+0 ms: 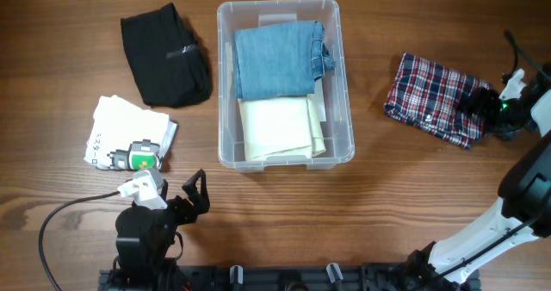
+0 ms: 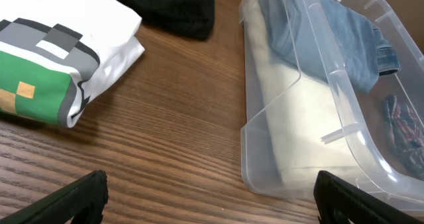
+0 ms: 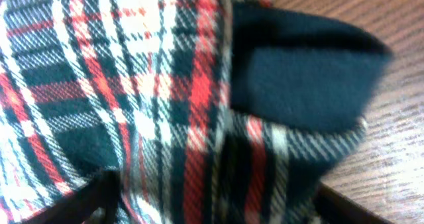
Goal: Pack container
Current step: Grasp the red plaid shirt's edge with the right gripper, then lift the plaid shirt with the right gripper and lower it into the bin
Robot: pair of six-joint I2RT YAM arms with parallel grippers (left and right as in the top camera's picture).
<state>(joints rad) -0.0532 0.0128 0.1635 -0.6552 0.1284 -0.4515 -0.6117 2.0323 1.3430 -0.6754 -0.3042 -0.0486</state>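
Observation:
The clear container [image 1: 225, 84] stands at the table's middle, holding folded blue jeans [image 1: 277, 58] at the far end and a cream cloth [image 1: 280, 127] at the near end. A folded plaid garment [image 1: 430, 97] lies to its right. My right gripper [image 1: 487, 108] is open at the plaid's right end; in the right wrist view its fingers [image 3: 218, 201] straddle the plaid fabric [image 3: 132, 85]. My left gripper [image 1: 195, 194] is open and empty near the front edge, apart from the container's near left corner [image 2: 265, 177]; its fingers [image 2: 211, 187] are spread over bare wood.
A black garment [image 1: 165, 54] lies at the back left. A folded white shirt with a green print [image 1: 129, 136] lies in front of it, also in the left wrist view [image 2: 46, 65]. A grey cable [image 1: 60, 213] runs along the front left.

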